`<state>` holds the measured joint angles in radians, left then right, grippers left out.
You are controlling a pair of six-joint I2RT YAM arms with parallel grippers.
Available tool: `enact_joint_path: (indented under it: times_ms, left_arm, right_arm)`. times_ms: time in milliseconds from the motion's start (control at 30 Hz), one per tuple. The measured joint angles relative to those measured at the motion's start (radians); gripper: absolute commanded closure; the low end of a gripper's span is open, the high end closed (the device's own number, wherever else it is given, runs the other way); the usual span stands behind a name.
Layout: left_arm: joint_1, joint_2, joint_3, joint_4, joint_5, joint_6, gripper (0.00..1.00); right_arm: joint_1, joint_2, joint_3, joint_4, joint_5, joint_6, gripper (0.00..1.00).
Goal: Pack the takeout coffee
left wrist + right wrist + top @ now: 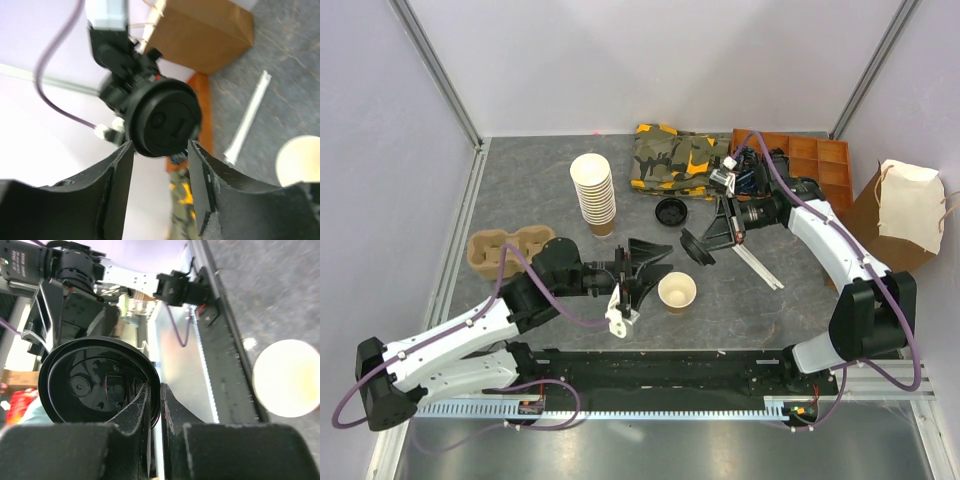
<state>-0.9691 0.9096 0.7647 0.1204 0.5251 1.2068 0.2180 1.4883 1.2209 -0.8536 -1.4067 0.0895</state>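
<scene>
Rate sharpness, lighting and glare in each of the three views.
Top view: sharp, evenly lit. Left wrist view: the black lid and background are blurred. Right wrist view: the lid's gloss shows reflections; the paper cup is blown out and soft.

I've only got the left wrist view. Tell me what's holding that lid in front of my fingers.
Observer: The right fingers pinch the lid by its rim.
Operator: Now say where the cup carrier is.
Observer: The carrier sits left of the cup stack.
Operator: Report any spare lid.
Observer: A second lid lies beside the camouflage cloth.
</scene>
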Motion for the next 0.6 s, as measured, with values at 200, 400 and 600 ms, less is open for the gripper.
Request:
enact_joint_path:
  times_ms: [200, 400, 600]
  left_arm:
    - [-0.07, 0.027, -0.02, 0.127, -0.03, 0.072, 0.56]
    - [-0.097, 0.055, -0.021, 0.173, -0.069, 0.102, 0.58]
    - [-0.095, 0.068, 0.041, 0.121, -0.211, -0.158, 0.56]
  right_arm:
    - [0.019, -0.016, -0.055, -0.001, -0.037, 0.039, 1.0]
    - [0.043, -0.016, -0.058, 0.0, -0.044, 0.049, 1.0]
    - [0.044, 0.018, 0.044, -0.15, -0.053, -0.127, 1.0]
